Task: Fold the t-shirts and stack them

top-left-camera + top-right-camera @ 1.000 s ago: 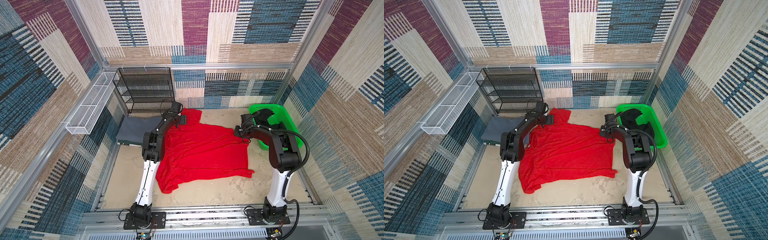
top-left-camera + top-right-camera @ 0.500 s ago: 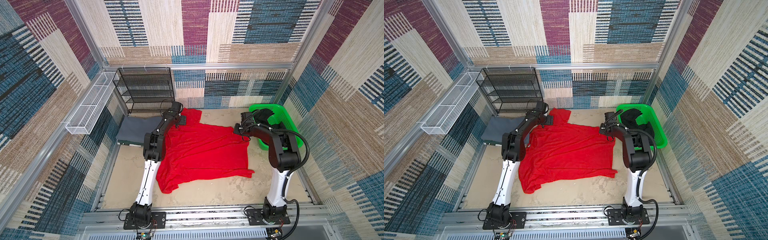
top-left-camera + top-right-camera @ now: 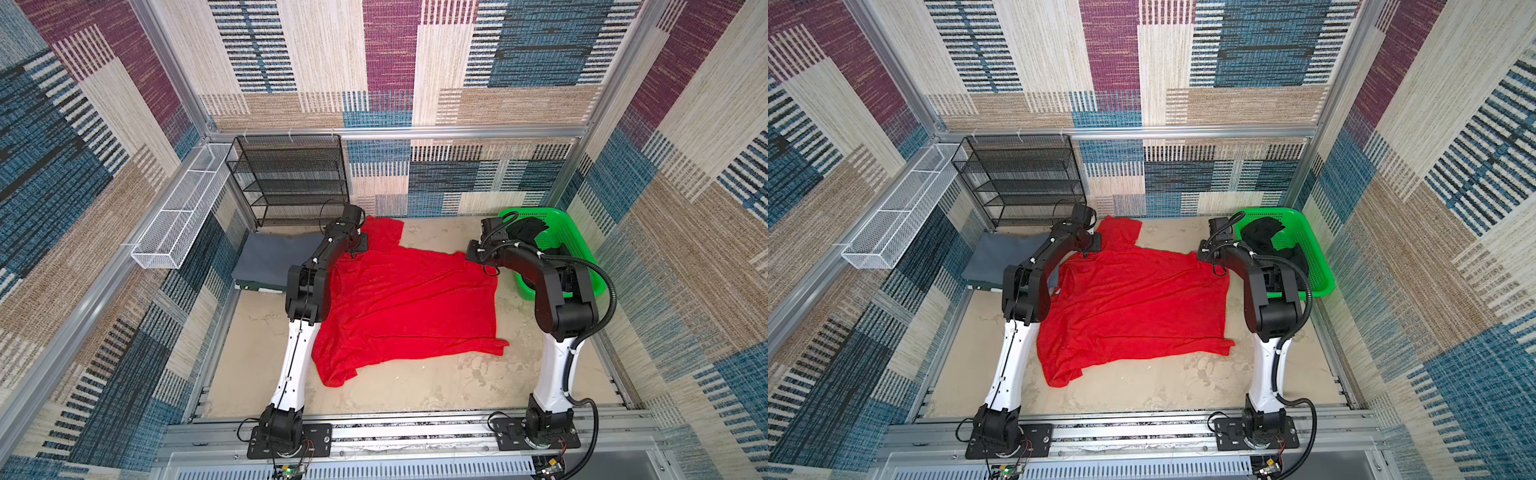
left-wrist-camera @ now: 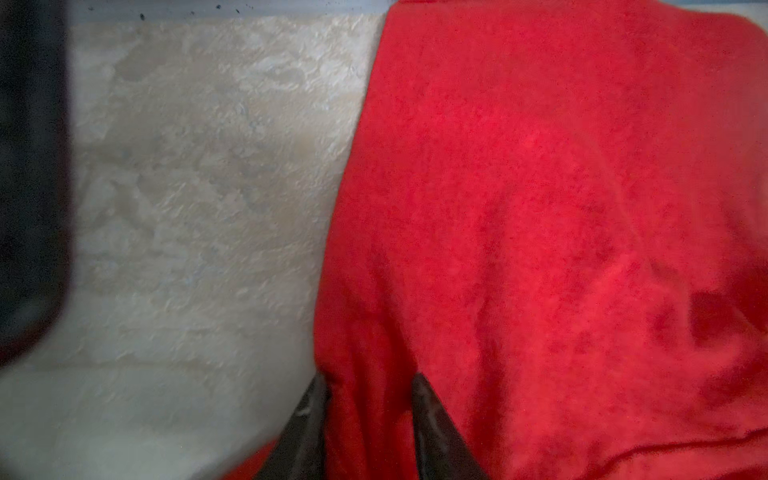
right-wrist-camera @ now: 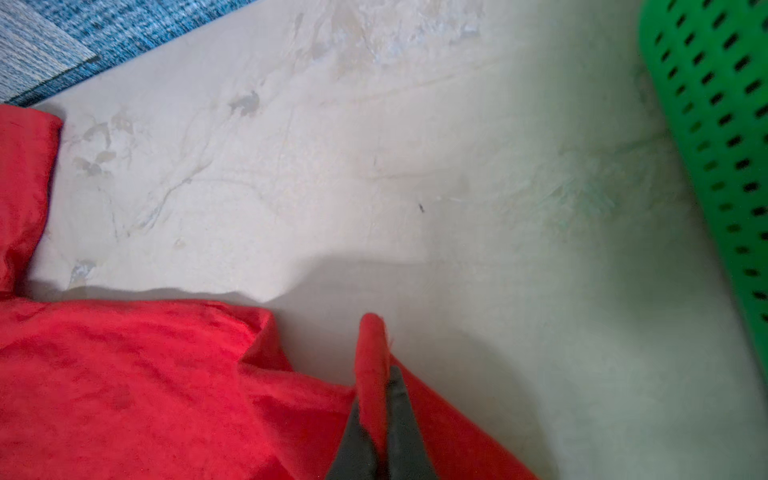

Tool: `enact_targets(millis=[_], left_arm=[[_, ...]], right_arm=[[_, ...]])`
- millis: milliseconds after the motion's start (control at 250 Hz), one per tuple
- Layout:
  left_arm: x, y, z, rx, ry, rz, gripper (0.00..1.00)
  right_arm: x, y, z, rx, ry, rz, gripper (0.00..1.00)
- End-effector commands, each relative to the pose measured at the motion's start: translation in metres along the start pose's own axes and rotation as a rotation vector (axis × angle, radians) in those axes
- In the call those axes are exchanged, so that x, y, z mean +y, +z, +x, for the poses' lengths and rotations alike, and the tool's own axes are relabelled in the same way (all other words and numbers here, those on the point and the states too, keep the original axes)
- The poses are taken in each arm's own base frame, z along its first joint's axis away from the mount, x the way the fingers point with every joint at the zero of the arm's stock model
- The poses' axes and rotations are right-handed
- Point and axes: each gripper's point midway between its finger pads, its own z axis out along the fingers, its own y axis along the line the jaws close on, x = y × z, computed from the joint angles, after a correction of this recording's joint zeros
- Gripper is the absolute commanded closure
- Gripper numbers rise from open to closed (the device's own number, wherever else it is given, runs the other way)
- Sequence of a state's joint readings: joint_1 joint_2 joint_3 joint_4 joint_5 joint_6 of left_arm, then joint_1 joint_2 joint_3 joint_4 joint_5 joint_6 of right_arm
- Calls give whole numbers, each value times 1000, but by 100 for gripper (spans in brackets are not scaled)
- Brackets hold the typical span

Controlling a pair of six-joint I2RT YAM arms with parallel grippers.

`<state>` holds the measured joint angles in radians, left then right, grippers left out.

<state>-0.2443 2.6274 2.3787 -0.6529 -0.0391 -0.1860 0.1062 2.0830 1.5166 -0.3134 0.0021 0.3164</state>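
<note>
The red t-shirt lies spread on the table, one sleeve toward the back wall. At its back left shoulder my left gripper is shut on a bunched fold of the red cloth. My right gripper is shut on the shirt's back right corner, and a red tip pokes out past the fingers. A grey t-shirt lies folded at the left. A black t-shirt lies crumpled in the green basket.
A black mesh rack stands at the back left against the wall. A white wire basket hangs on the left wall. The green basket's wall is close beside my right gripper. Bare table shows in front of the red shirt.
My left gripper's jaws have closed from wide open onto the red cloth at the shoulder. Both arms have barely moved, and the right gripper keeps its hold.
</note>
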Motion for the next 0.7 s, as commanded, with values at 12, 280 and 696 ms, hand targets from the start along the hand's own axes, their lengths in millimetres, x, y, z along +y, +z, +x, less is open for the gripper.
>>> enact_targets(millis=[12, 280, 696], left_arm=[[-1, -6, 1, 14, -34, 10, 90], [7, -26, -6, 2, 0, -36, 100], [22, -84, -18, -125, -18, -92, 100]], right_arm=[[-2, 5, -7, -3, -34, 30, 100], [6, 13, -27, -20, -53, 13, 100], [15, 0, -58, -74, -73, 10, 100]])
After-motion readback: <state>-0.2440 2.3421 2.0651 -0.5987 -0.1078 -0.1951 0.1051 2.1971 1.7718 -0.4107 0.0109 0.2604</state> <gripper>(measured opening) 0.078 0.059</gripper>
